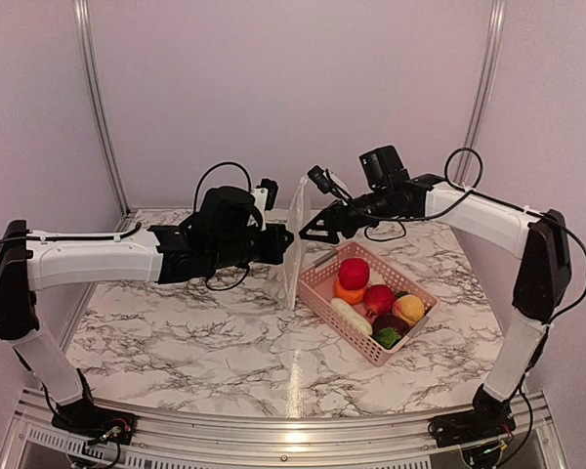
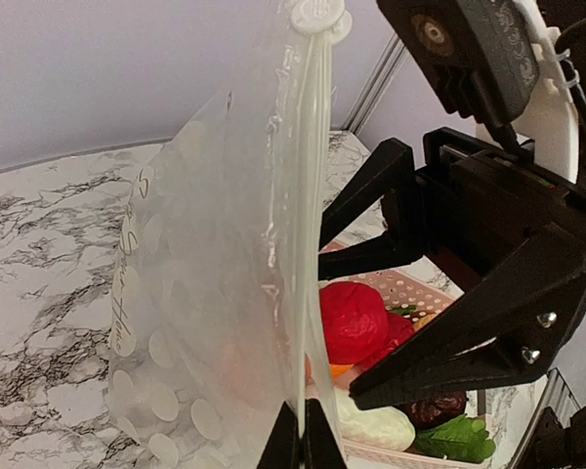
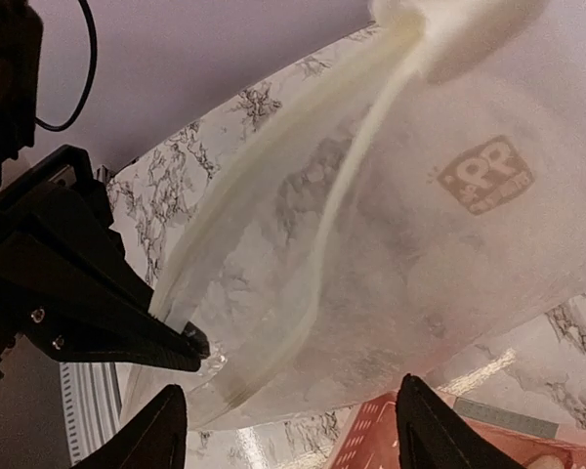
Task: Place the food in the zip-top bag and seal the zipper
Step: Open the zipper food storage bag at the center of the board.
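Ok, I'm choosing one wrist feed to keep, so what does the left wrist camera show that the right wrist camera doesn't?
Only left wrist: the red, white and green food. Only right wrist: the bag's printed logo. Both: the zip-top bag, its zipper, the left gripper shut on the bag's edge, the right gripper open beside it, and the marble table.

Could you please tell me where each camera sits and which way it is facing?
Top external: above and behind the arm bases, looking down on the table; both whole arms show.
Left wrist: on the left arm, facing the right arm, along its own left gripper pinching the zip-top bag.
Right wrist: on the right arm, facing the left arm, past its own open right gripper.
Shared: both wrist views show the zip-top bag and the opposite gripper.
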`<state>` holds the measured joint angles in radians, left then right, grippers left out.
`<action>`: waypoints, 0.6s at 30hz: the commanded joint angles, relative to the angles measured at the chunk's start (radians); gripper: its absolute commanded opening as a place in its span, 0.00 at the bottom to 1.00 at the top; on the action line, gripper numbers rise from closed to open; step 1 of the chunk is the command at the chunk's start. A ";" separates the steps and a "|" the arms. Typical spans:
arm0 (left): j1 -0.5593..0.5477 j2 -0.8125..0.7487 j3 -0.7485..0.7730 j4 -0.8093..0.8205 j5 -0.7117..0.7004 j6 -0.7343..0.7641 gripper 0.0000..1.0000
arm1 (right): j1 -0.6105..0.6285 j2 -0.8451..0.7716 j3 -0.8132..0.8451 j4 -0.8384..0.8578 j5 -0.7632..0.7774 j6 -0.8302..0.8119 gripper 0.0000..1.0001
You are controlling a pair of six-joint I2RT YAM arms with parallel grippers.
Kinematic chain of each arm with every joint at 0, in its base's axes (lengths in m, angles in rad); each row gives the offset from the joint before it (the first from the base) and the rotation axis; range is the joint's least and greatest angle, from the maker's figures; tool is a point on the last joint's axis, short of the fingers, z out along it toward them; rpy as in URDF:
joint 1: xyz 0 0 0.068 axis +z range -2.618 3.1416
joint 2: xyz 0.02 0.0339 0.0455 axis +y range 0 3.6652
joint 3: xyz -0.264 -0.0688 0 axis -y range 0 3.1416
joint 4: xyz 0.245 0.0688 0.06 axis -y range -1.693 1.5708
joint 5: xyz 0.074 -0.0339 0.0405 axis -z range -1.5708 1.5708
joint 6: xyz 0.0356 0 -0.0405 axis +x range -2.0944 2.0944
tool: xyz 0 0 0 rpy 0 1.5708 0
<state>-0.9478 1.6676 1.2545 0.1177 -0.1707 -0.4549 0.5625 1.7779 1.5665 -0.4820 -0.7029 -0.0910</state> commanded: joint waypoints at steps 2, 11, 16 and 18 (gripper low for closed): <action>-0.010 0.020 0.033 0.031 0.023 -0.010 0.00 | 0.002 0.060 0.056 0.030 -0.099 0.084 0.63; -0.011 0.028 0.032 0.015 0.022 0.004 0.00 | 0.005 0.105 0.099 0.041 -0.162 0.146 0.35; -0.011 0.041 0.038 0.006 0.018 0.004 0.00 | 0.011 0.103 0.103 0.044 -0.182 0.148 0.33; -0.011 0.043 0.039 0.008 0.021 0.005 0.00 | 0.011 0.105 0.104 0.045 -0.165 0.156 0.28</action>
<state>-0.9558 1.6894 1.2648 0.1268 -0.1570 -0.4606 0.5640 1.8683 1.6341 -0.4511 -0.8570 0.0448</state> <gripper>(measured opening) 0.016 0.321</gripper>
